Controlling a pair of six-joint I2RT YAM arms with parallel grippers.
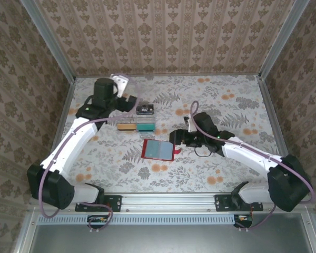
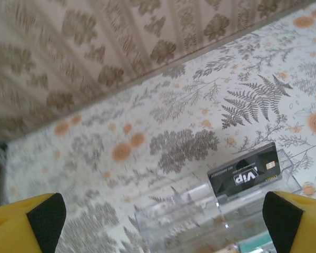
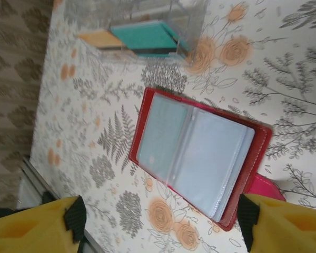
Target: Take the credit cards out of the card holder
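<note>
Your right gripper (image 3: 162, 219) hovers low over the card holder (image 3: 200, 158), jaws well apart and empty. Your left gripper (image 2: 163, 219) stands wide open with nothing in it, above the clear tray (image 2: 163, 203) where the black card (image 2: 245, 176) lies; a teal card (image 3: 147, 36) and an orange card (image 3: 100, 38) sit there too.

The holder lies open and flat on the counter (image 1: 210, 174), just in front of the tray. Nothing pins it, so a pinch on a slick sleeve could drag or lift the whole holder. You cannot tell whether a card remains inside.

Its long axis runs left to right, its tab (image 1: 177, 151) pointing right.
</note>
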